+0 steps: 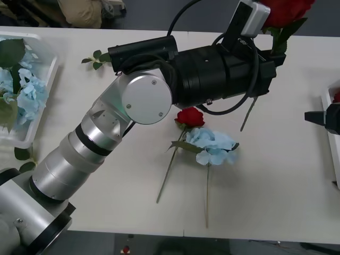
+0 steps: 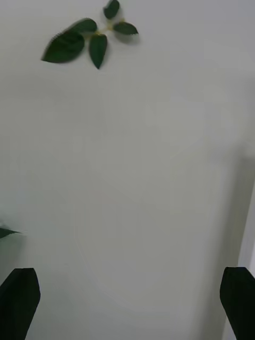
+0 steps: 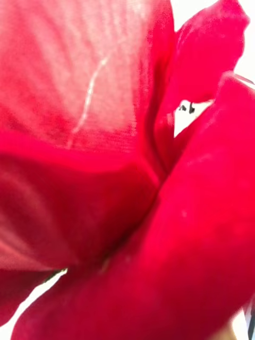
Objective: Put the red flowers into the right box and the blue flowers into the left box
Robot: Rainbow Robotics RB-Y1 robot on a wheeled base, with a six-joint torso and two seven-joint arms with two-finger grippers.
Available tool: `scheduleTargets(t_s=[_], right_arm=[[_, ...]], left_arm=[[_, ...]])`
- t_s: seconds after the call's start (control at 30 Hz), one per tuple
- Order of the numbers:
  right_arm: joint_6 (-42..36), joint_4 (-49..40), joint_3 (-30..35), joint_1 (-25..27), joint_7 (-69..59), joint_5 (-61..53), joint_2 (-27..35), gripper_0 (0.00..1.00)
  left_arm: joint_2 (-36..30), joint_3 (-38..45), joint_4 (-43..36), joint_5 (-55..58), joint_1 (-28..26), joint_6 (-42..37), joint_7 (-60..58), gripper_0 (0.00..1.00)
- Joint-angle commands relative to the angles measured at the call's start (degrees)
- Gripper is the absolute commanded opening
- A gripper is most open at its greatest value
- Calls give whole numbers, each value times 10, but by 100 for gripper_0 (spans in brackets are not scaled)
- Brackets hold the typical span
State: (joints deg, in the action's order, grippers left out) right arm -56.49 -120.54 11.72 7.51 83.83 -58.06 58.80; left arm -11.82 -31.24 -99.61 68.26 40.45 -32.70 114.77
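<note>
Across the white tabletop [image 1: 276,180] the left arm reaches toward the right side. Its claw [image 1: 272,53] holds a red rose [image 1: 284,10] near the far edge — clamped on the stem, which hangs below [image 1: 247,114]; petals fill the left wrist camera [image 3: 106,159]. At mid-tabletop lie another red rose [image 1: 189,116] and a blue flower [image 1: 212,144], heads touching. More blue flowers [image 1: 24,93] rest in the left box [image 1: 45,53]. The right claw [image 2: 127,303] hovers at the right box [image 1: 332,138] — fingers apart. A leaf sprig [image 2: 87,37] lies on the tabletop.
</note>
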Motion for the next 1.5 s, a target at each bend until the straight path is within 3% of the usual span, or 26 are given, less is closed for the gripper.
scheduleTargets(t_s=[0.03, 0.27, 0.47, 0.8, 0.83, 0.87, 0.93, 0.97, 1.0, 1.03, 1.07, 1.5], right_arm=[[30, -92, 80, 79, 17, -40, -48, 100], [85, -159, 88, 115, 114, -94, -140, 100], [92, -148, 31, 57, 187, -101, -196, 100], [92, -80, -81, -67, 229, -104, -203, 100], [92, -72, -90, -77, 230, -104, -203, 96], [92, -65, -99, -86, 232, -103, -203, 84], [93, -46, -117, -107, 237, -102, -202, 43], [93, -43, -120, -110, 237, -102, -203, 33], [93, -37, -125, -117, 239, -101, -203, 14], [93, -35, -130, -123, 240, -101, -202, 3], [93, -31, -133, -128, 242, -101, -203, 0], [81, -27, -139, -134, 246, -101, -202, 0]], left_arm=[[-5, 2, -24, 3, 16, 3, 3, 0], [-5, 2, -24, 3, 16, 3, 3, 0], [-5, 2, -24, 3, 16, 3, 3, 0], [-5, 2, -24, 3, 16, 3, 3, 0], [-5, 2, -24, 3, 16, 3, 3, 0], [-5, 2, -24, 3, 16, 3, 3, 0], [-5, 2, -24, 3, 16, 3, 3, 0], [-5, 2, -24, 3, 16, 3, 3, 0], [-5, 2, -24, 3, 16, 3, 3, 0], [-5, 2, -24, 3, 16, 3, 3, 0], [-5, 2, -24, 3, 16, 3, 3, 0], [-5, 2, -24, 3, 16, 3, 3, 0]])
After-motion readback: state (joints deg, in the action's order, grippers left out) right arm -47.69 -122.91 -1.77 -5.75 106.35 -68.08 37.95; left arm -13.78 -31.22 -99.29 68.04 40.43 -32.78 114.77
